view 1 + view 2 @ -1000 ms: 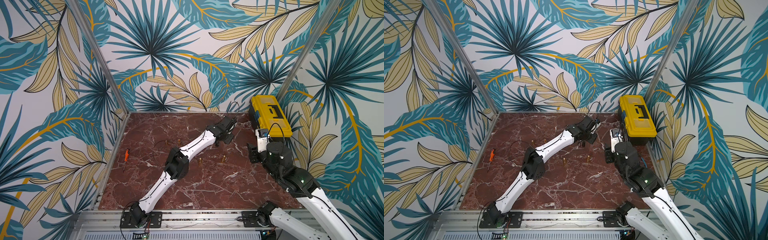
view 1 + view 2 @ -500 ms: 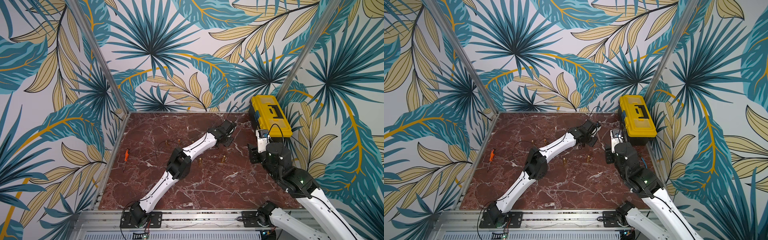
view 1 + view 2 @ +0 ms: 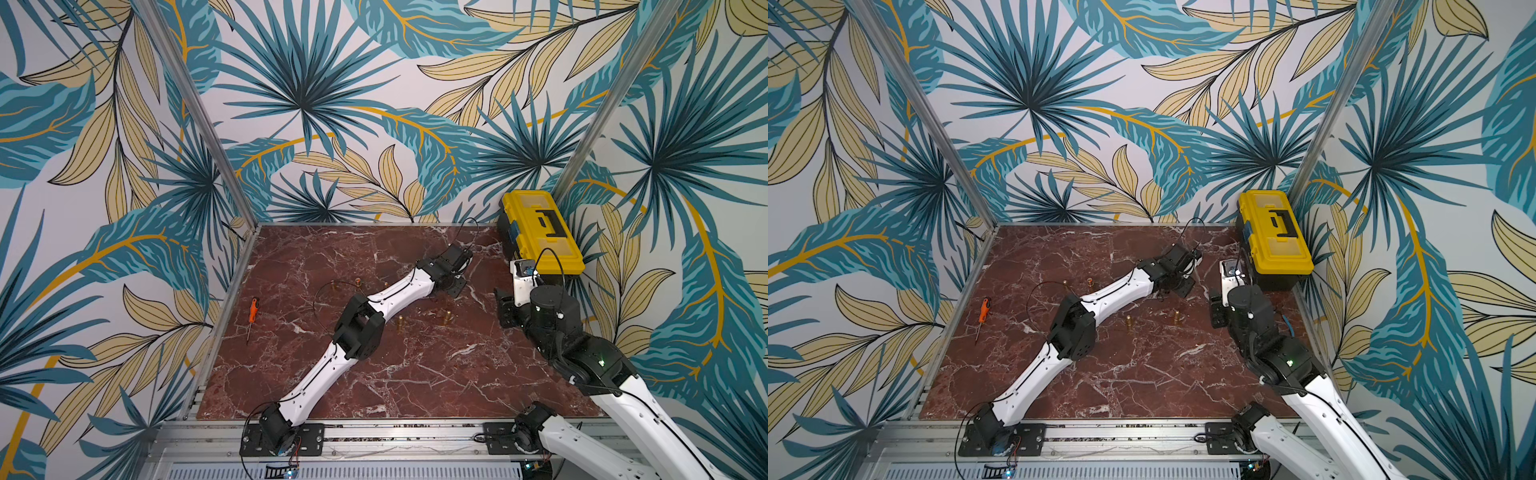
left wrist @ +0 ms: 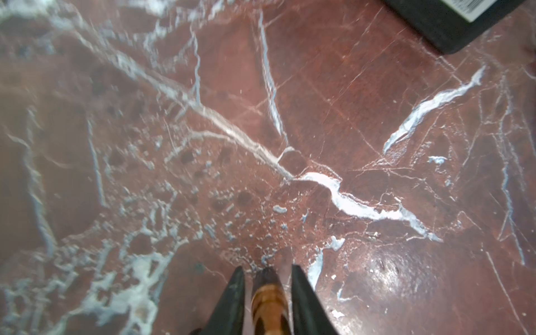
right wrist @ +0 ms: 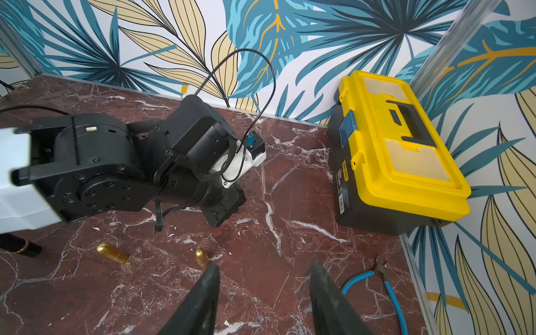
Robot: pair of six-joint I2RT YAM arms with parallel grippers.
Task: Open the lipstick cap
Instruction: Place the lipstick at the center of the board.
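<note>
Flanking the lipstick, the left fingers are set narrowly apart, with a thin gap seen on each side, so no firm grip is shown. The lipstick is centred between them, over the desk and near the toolbox. Its long axis is aligned with the fingers. Its dark end is pointed forward, level with the fingertips, toward the desk, and the gold-banded part is directed back toward the wrist. Contact with the desk cannot be confirmed. The right fingers are spread wide and empty, well apart from the lipstick, so the left arm is judged nearer. 2 gold pieces are laid on the desk nearby.
</note>
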